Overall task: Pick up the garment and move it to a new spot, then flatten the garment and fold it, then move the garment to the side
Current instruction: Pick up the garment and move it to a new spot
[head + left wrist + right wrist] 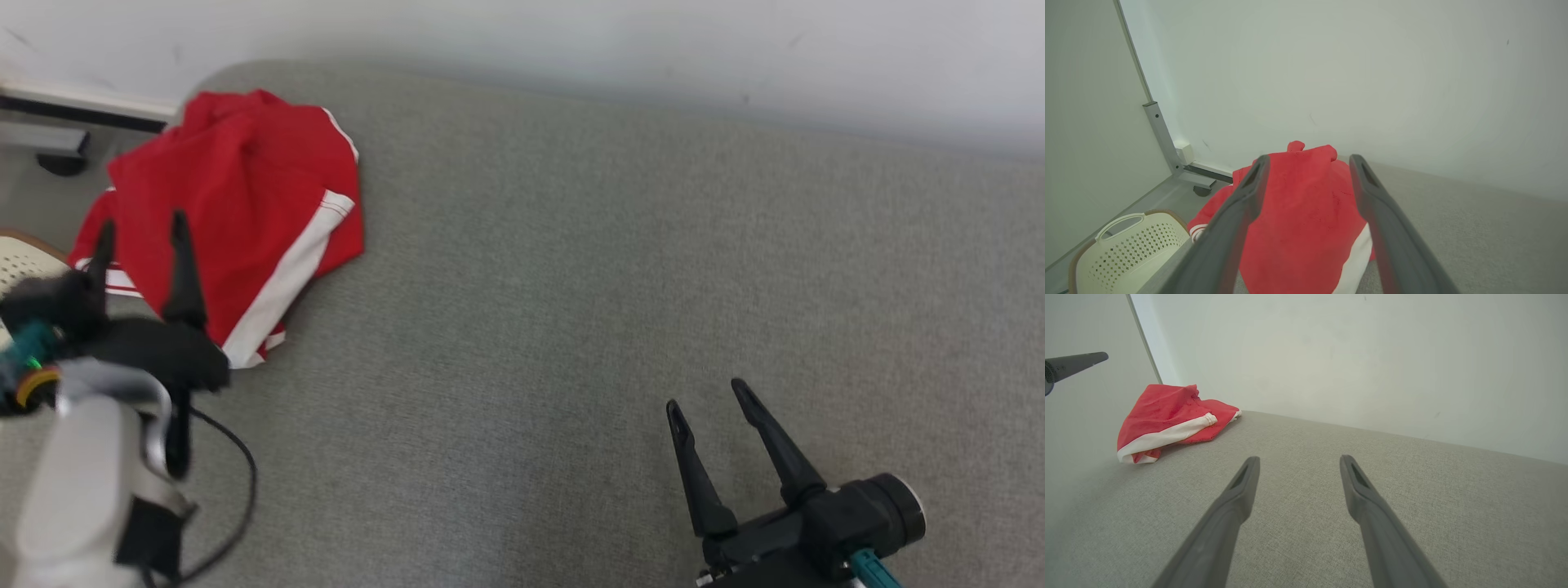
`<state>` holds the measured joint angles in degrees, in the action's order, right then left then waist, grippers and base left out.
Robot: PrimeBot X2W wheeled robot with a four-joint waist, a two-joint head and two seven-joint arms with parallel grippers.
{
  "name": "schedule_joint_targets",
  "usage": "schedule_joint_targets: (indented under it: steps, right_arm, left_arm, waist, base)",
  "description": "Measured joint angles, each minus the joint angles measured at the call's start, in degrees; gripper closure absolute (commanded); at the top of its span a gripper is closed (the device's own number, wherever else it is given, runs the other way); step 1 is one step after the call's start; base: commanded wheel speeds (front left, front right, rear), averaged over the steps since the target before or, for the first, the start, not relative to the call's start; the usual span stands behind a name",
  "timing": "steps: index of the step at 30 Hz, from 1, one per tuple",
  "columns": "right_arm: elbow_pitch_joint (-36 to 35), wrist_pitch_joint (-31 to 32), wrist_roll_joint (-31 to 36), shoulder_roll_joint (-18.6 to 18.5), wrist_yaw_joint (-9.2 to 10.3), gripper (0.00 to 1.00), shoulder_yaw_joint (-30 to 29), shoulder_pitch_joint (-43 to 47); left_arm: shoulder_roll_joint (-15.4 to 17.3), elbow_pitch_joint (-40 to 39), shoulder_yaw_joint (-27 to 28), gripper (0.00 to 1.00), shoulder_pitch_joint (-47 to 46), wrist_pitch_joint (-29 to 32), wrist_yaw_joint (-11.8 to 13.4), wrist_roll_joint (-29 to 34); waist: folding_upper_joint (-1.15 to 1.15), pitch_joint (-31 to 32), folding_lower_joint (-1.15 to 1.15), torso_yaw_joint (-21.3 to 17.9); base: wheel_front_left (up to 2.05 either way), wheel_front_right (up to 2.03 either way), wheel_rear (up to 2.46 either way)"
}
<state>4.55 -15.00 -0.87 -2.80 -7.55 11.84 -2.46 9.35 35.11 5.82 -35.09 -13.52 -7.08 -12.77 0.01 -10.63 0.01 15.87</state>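
Note:
The garment [237, 204] is red with white stripes and lies crumpled at the far left corner of the grey padded table [571, 286], part of it hanging over the left edge. My left gripper [140, 229] hovers open over its near left part, fingers pointing at it; the left wrist view has the garment [1302, 212] between and beyond the open fingers [1241, 212]. My right gripper [706, 396] stands open at the lower right, above bare table and well away from the cloth. From the right wrist view the garment [1167, 420] is a heap at the far left.
A white wall runs behind the table. A cream perforated laundry basket [1122, 249] stands on the floor beside the table's left edge, near a metal frame leg on a caster [1167, 151]. A black cable [237, 482] hangs from my left arm.

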Motion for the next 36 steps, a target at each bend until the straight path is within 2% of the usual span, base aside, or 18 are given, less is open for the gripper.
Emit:
schedule_joint_targets:
  steps: [5, 15, 20, 26, 27, 28, 36]
  right_arm:
    - [1.3, -0.1, 0.6, 0.0, 0.0, 0.0, 0.9, -2.4]
    - [2.5, -0.1, 1.4, 0.0, 0.0, 0.0, 1.8, -6.3]
    - [2.5, -0.1, 0.4, 0.0, 0.0, 0.0, 2.1, -7.2]
    - [2.1, -0.1, -0.2, 0.0, 0.0, 0.0, 2.4, -7.6]
    - [2.1, -0.1, -0.3, 0.0, 0.0, 0.0, 2.4, -7.6]
    - [2.1, -0.1, -0.6, 0.0, 0.0, 0.0, 2.4, -7.6]
    - [2.9, -0.1, -1.6, -0.1, 0.0, 0.0, 2.4, -7.6]
  left_arm:
    - [5.2, 9.1, -1.1, 0.0, -11.7, 4.1, -0.3, -3.9]
    - [12.5, 20.6, -13.7, 0.0, -23.8, 16.6, -0.4, -10.9]
    - [15.1, 26.0, -18.1, 0.0, -26.8, 18.1, -0.4, -9.9]
    - [16.2, 27.5, -22.0, 0.0, -27.1, 16.9, -0.4, -11.3]
    - [16.3, 27.5, -22.5, 0.73, -27.1, 16.6, -0.4, -11.8]
    - [16.3, 27.4, -23.0, 1.0, -27.1, 16.2, -0.4, -12.4]
    - [16.9, 25.0, -26.2, 1.0, -27.3, 9.3, -0.4, -16.2]
  waist:
    - [0.0, -4.8, 0.0, -1.5]
    - [0.0, -12.9, 0.01, -5.1]
    - [0.0, -15.6, 0.0, -7.7]
    - [0.01, -16.9, 0.0, -9.3]
    - [0.0, -16.9, 0.0, -9.4]
    - [0.01, -16.9, -0.01, -9.5]
    - [0.0, -15.0, -0.01, -9.1]
  base:
    - [0.0, 0.0, 0.0]
    - [0.0, 0.0, 0.0]
    - [0.0, 0.0, 0.0]
    - [0.0, 0.0, 0.0]
    - [0.0, 0.0, 0.0]
    - [0.0, 0.0, 0.0]
    - [0.0, 0.0, 0.0]
